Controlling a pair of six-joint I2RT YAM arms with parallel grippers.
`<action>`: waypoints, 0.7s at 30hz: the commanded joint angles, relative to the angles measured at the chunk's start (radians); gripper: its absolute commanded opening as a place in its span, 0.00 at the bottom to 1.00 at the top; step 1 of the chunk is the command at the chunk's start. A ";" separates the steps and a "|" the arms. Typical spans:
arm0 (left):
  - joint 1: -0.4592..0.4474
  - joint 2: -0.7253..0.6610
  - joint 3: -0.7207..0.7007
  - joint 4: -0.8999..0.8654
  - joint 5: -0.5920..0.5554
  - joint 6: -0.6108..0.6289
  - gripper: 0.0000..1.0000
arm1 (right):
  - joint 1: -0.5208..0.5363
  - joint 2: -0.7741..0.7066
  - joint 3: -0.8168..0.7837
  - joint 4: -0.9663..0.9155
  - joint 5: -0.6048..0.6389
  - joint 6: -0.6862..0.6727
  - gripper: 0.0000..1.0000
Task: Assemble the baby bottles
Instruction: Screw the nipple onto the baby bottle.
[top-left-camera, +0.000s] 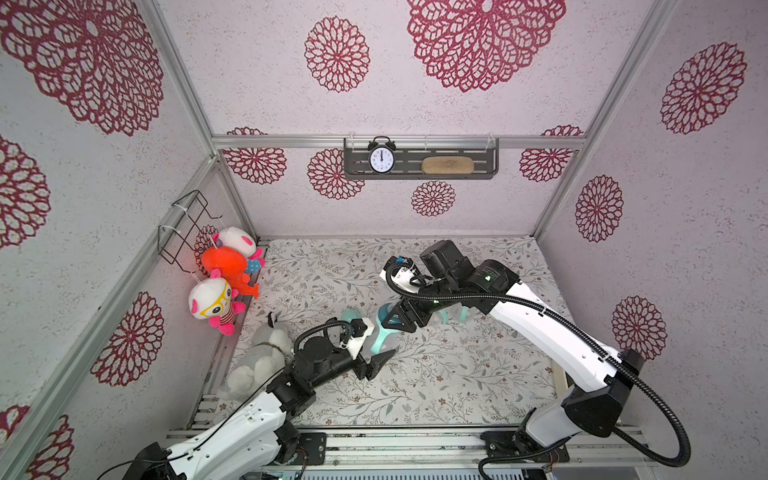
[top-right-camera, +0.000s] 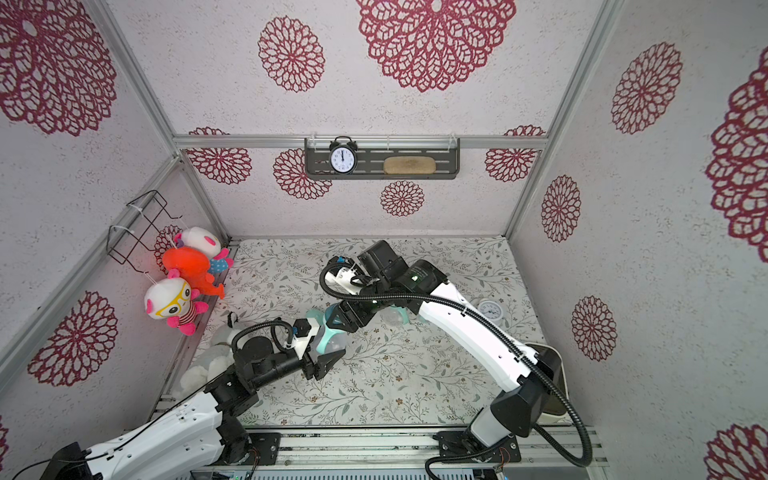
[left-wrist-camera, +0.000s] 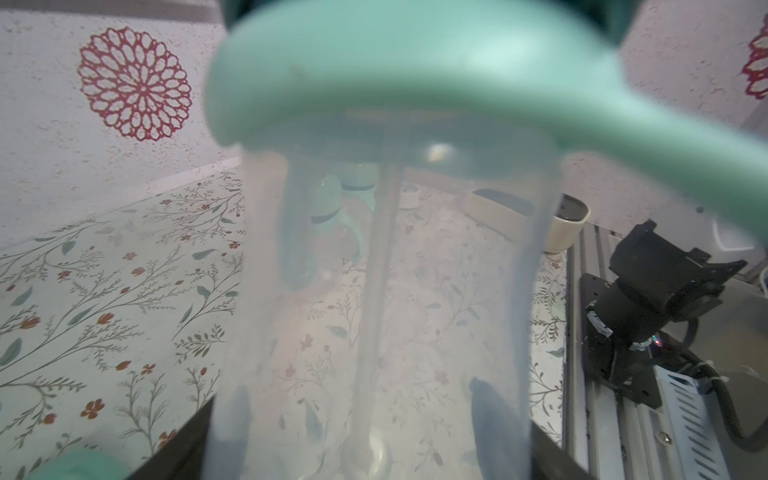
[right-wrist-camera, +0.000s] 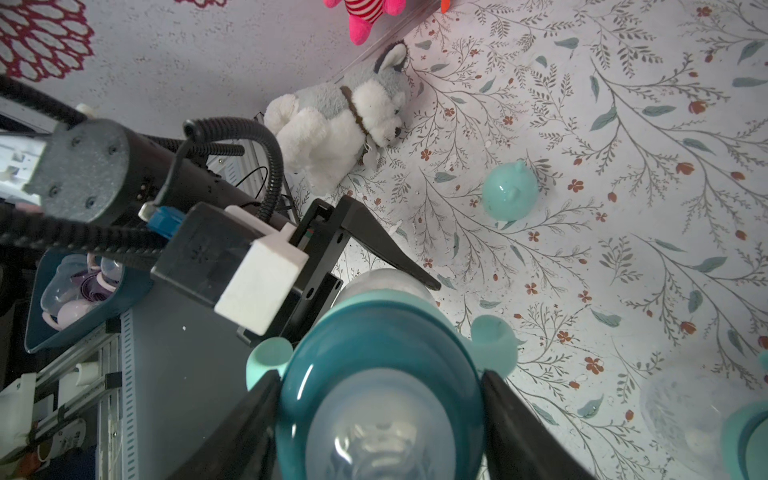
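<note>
One of the baby bottles hangs tilted above the table between my two grippers. The left gripper is shut on its clear body, just below the mint two-handled ring. At its neck end, the right gripper is shut on the dark teal nipple collar, one finger on each side. A loose mint eared dome cap lies on the table nearby. Two more bottles stand partly hidden under the right arm.
A plush husky lies at the table's left edge, and plush toys hang above it. A small white alarm clock and a white bin are on the right. A teal bin of spare parts sits off the table.
</note>
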 joint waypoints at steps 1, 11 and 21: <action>-0.041 0.005 0.012 0.095 -0.157 0.053 0.00 | 0.011 -0.045 -0.049 0.036 -0.048 0.189 0.15; -0.162 0.015 -0.011 0.153 -0.384 0.140 0.00 | 0.005 -0.029 -0.148 0.160 0.031 0.700 0.00; -0.198 0.070 0.005 0.136 -0.413 0.173 0.00 | 0.005 -0.079 -0.296 0.225 0.099 1.011 0.23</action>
